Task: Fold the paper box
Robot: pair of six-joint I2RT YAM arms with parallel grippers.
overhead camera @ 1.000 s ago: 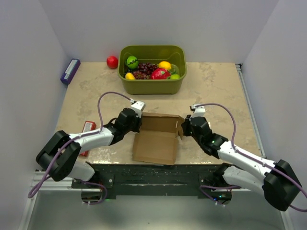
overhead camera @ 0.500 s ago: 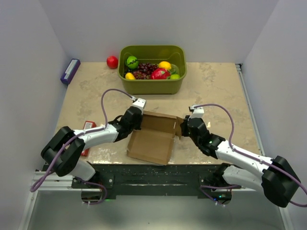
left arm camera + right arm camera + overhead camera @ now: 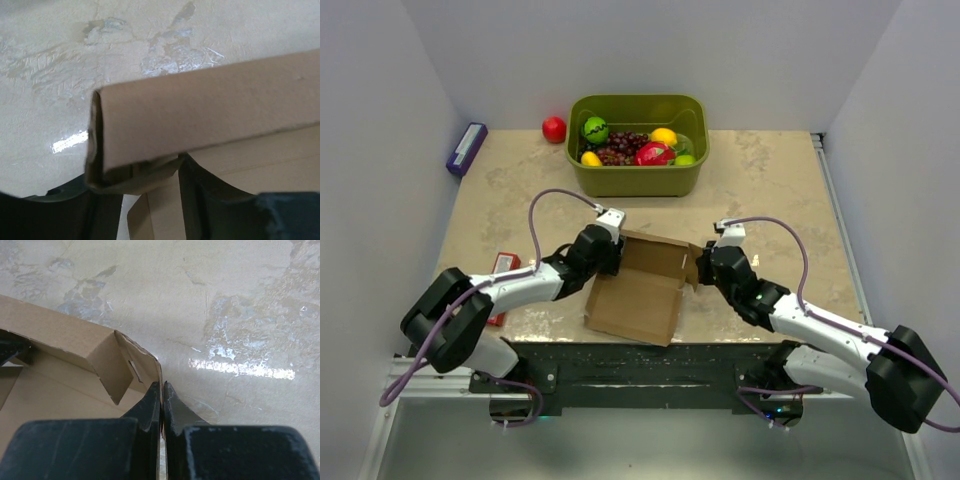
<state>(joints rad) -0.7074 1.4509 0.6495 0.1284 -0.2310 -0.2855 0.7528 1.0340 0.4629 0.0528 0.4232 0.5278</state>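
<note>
The paper box, plain brown cardboard, lies half-formed at the table's near centre, its back and right walls raised. My left gripper is at the box's back-left corner. In the left wrist view its dark fingers stand apart, open, with the folded corner of the paper box between and above them. My right gripper is at the box's right wall. The right wrist view shows this gripper shut on the thin edge of that wall of the paper box, beside a slotted side flap.
An olive-green tub of fruit stands behind the box. A red ball lies left of the tub. A purple pack rests by the left wall. A slim red pack lies beside the left arm.
The left gripper's jaws have opened at the box's back-left corner. The box's near panel has swung a little to the left. The right gripper keeps its hold.
</note>
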